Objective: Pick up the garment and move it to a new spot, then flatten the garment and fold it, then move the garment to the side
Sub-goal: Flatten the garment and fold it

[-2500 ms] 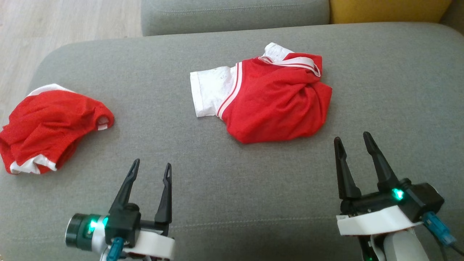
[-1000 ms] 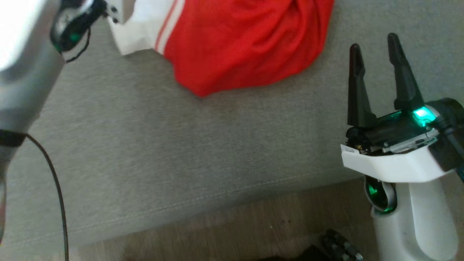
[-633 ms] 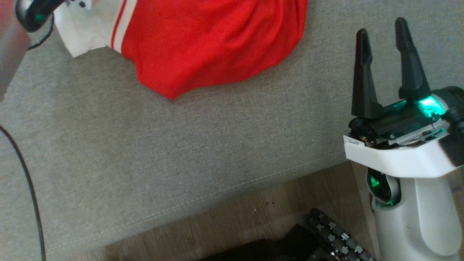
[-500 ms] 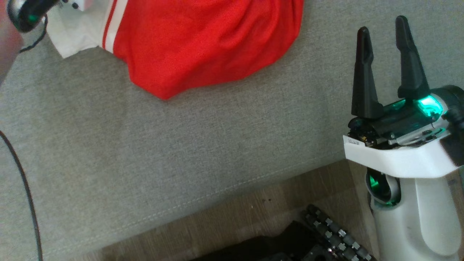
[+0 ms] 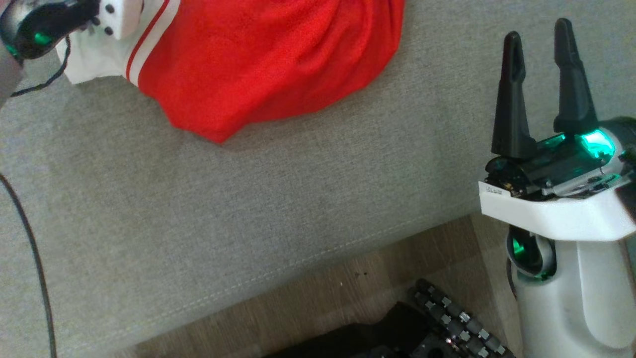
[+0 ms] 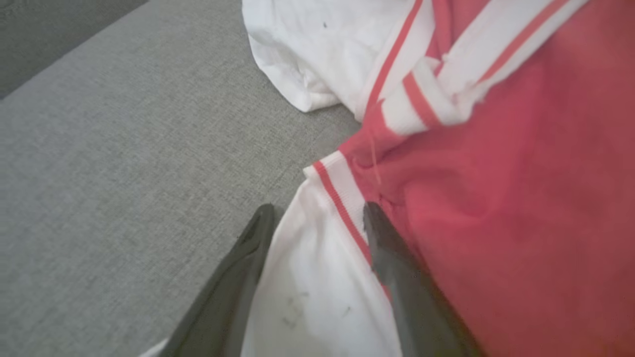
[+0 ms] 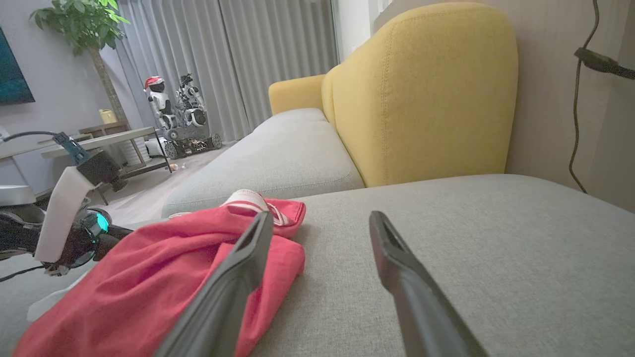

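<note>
The left fingers [image 6: 233, 287] stand wide open, straddling the white sleeve [image 6: 317, 277] of the red garment [image 5: 268, 59], which lies crumpled on the sofa [image 5: 248, 209]. The right fingers [image 5: 509, 99] are spread wide too, empty, apart from the garment.

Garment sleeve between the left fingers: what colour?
The sleeve is white, red stripe at its seam; best in left wrist view.

Grey fabric sofa cushion [image 5: 298, 199] spreading broad and flat, crumpled red garment [image 5: 268, 64] with white sleeve and striped trim lying bunched on it toward the far left, stitched near edge running above wooden floor [image 5: 357, 298]
</note>
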